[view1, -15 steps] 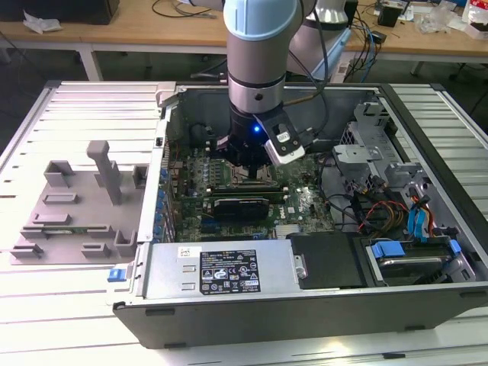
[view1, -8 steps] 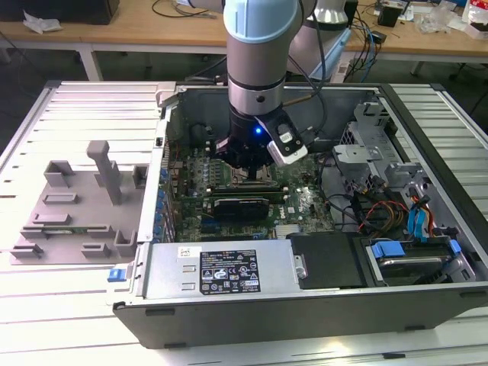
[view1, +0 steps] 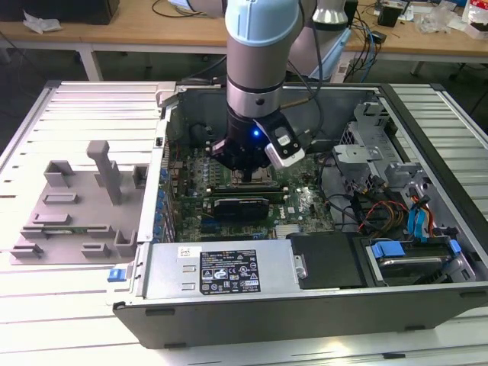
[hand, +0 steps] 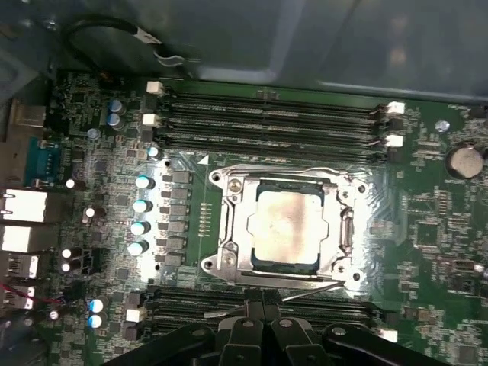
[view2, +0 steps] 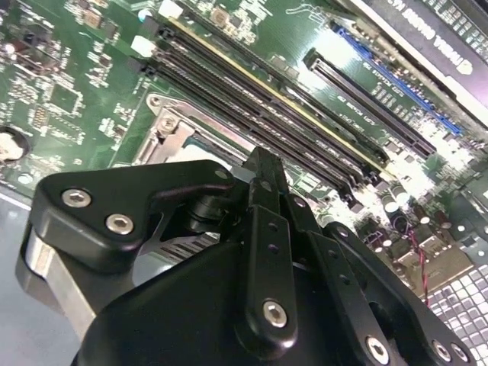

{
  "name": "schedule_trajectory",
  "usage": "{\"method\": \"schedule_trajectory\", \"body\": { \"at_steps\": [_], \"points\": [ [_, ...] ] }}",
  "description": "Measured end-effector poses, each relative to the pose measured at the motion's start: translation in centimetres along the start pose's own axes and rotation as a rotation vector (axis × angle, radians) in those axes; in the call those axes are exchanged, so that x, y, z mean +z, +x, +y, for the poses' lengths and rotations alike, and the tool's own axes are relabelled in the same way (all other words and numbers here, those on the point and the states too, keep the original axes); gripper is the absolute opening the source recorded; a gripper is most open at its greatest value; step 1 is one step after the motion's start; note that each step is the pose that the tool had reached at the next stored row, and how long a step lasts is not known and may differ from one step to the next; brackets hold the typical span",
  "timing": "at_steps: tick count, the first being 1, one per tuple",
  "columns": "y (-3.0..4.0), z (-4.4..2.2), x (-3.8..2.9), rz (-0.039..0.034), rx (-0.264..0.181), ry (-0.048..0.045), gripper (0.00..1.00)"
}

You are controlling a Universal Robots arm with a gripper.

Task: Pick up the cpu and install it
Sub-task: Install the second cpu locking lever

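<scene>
The jaws are shut as the gripper (view1: pixel 250 174) hangs low inside the open computer case (view1: pixel 427 114) over the green motherboard (hand: pixel 427 221), where the cpu (hand: pixel 287 229) sits in its metal socket frame (hand: pixel 229 229).

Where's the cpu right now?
In the first wrist view the cpu sits in the motherboard's metal socket frame, between two banks of memory slots.
</scene>
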State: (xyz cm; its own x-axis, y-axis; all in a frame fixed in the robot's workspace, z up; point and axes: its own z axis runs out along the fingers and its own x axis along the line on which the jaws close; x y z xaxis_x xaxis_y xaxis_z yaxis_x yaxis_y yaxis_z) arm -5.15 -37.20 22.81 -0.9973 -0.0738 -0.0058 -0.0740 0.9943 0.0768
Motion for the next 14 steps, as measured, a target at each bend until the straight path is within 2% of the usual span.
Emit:
{"method": "schedule_trajectory", "body": {
  "at_steps": [1, 4, 14],
  "points": [
    [0.01, -0.05, 0.06, 0.0099, 0.000, 0.0000, 0.11],
    [0.01, -0.18, 0.13, 0.0194, -0.002, -0.0002, 0.11],
    [0.06, -0.31, 0.21, 0.0198, -0.006, 0.0002, 0.11]
  ]
}}
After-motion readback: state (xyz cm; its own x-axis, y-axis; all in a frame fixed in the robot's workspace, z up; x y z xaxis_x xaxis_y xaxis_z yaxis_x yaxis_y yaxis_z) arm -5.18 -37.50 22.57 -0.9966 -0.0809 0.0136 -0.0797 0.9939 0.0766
